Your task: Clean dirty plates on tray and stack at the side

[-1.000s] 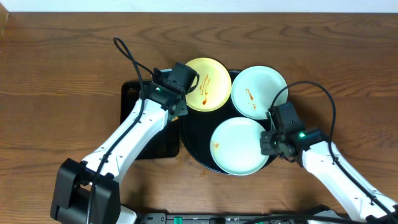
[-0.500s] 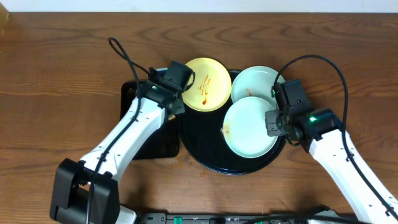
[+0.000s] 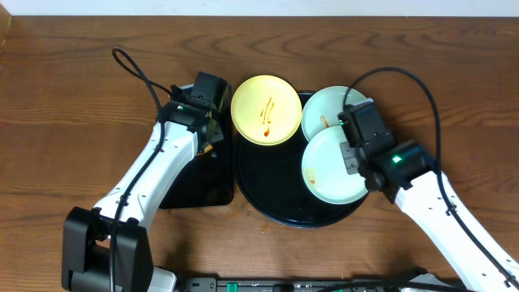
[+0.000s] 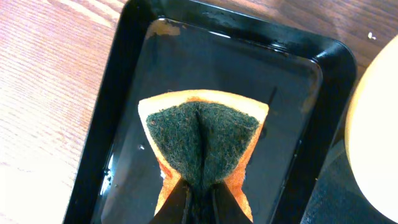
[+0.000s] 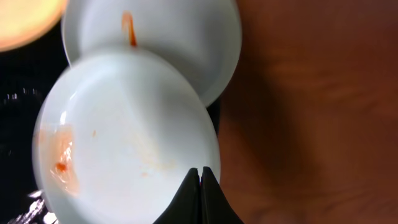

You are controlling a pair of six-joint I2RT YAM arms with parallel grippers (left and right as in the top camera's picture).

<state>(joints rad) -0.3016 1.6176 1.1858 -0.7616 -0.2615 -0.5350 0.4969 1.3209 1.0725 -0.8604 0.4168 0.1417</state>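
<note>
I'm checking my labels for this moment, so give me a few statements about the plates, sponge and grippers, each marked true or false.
1. The left gripper pinches a sponge, with the rectangular tray beneath it. True.
2. The yellow plate is spotless. False: it bears orange streaks.
3. The right gripper is shut on the rim of the front mint plate. True.
4. That plate lies apart from the rear mint plate. False: it overlaps it.
</note>
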